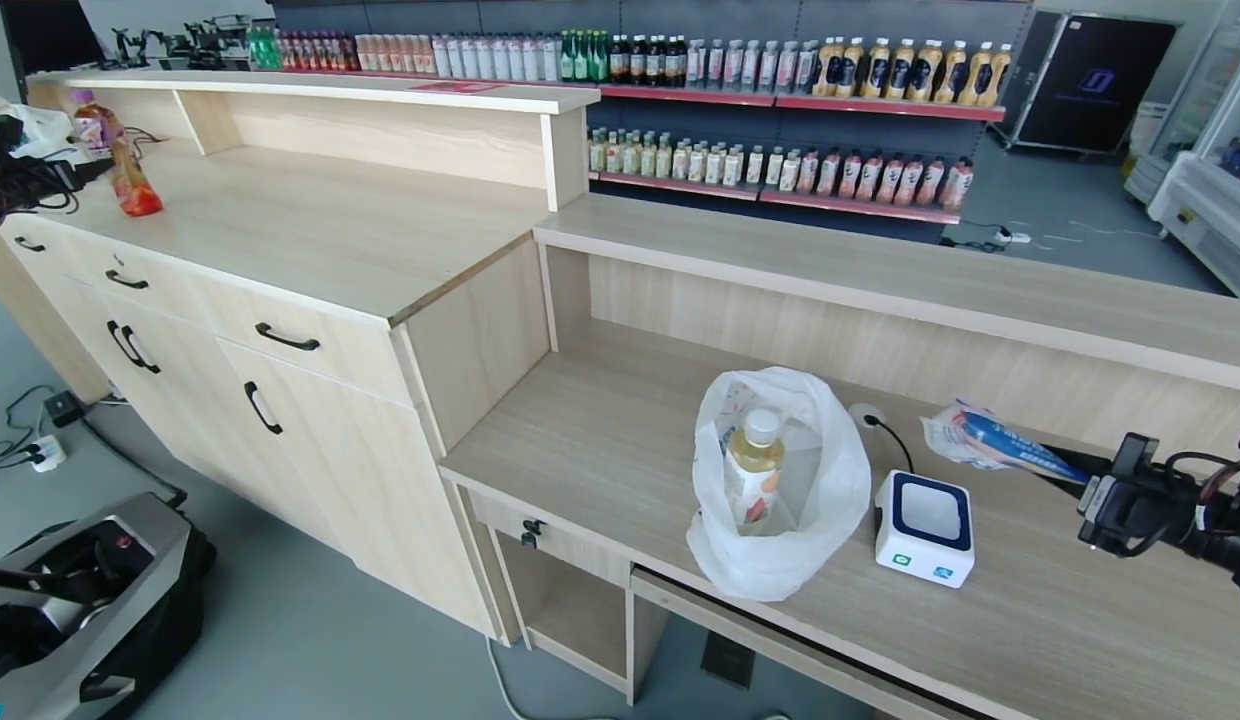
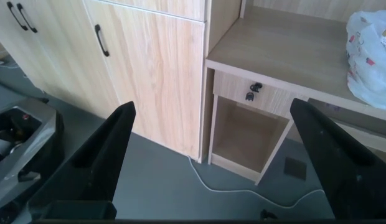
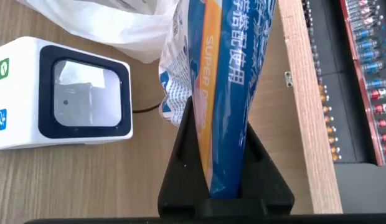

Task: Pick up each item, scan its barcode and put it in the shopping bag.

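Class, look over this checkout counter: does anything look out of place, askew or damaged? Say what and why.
One orange drink bottle stands apart on the raised counter, far from the shopping bag and scanner. The blue packet in the right tool looks crumpled at its far end.

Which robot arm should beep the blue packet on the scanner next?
Right, probably. The right gripper is shut on the blue packet, close beside the scanner. The left gripper is open and empty, out over the floor.
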Robot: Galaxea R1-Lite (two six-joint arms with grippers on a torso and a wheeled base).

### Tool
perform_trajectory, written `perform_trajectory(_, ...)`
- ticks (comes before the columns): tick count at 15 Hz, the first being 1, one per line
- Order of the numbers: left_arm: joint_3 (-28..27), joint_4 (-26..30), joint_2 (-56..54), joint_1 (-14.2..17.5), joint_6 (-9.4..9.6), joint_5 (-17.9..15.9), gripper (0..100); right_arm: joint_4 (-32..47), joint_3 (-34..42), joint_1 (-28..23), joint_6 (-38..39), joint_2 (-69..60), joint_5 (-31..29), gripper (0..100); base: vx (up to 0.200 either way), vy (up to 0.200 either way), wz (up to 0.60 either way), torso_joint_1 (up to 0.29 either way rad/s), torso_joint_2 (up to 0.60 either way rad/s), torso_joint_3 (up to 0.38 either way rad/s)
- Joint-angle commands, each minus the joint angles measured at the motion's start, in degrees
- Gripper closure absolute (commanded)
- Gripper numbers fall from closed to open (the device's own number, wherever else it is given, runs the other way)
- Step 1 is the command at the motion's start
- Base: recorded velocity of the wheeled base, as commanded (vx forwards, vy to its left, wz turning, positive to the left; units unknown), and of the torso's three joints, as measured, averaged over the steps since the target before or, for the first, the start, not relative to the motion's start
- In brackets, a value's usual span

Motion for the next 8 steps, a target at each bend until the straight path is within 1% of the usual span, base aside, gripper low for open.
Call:
perform_trajectory(1,0.0,0.02,-0.02,0.0,0.02,0.0,0,-0.02,-0.56,-0.06,0.84,2.29,0.2,100,0.0,0.0,0.0,0.0,0.0,0.0)
perform_trajectory(8,0.0,0.02,-0.02,0.0,0.02,0.0,0,-0.72,-1.71,0.91,1.11,6.07,1.25,100,0.0,0.0,0.0,0.0,0.0,0.0)
